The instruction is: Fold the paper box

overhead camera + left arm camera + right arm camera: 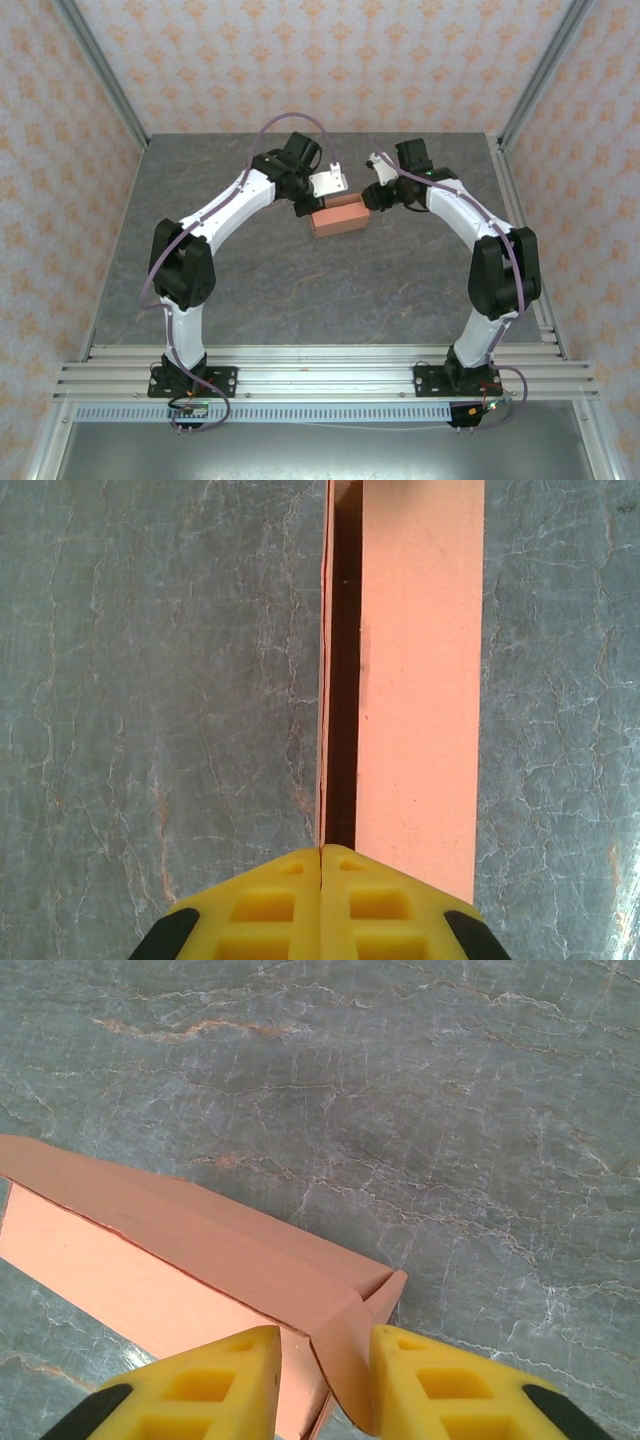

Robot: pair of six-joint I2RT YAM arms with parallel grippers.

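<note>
1. Top external view: the salmon-orange, thin-card paper box (pixel 340 216) sits as a small shallow rectangle on the grey marbled table (pixel 300 300), towards the far side. The left gripper (pixel 308 205) meets its left end and the right gripper (pixel 375 200) its right end; the jaws are too small here to judge.

2. Left wrist view: the yellow moulded fingers (pixel 270 915) of the left gripper (pixel 322 865) are pressed together with no gap. A thin upright card wall (pixel 322 680) runs straight into their seam, so they appear to pinch that wall. Right of it lies a dark slot, then a broad flat panel of the paper box (pixel 420 680).

3. Right wrist view: the jaws of the right gripper (pixel 322 1365) stand apart, straddling the near end corner of the paper box (pixel 200 1240). A small end flap (pixel 352 1345) juts out there between the two fingers; whether either pad presses the card I cannot tell.

4. Judgement: the box is largely formed and the step in hand is closing one end, with the left gripper steadying a side wall. The next move calls for a gentle squeeze or push on the flap, square to the fold, so the thin card tucks in rather than buckling; the left hold must not slip.
</note>
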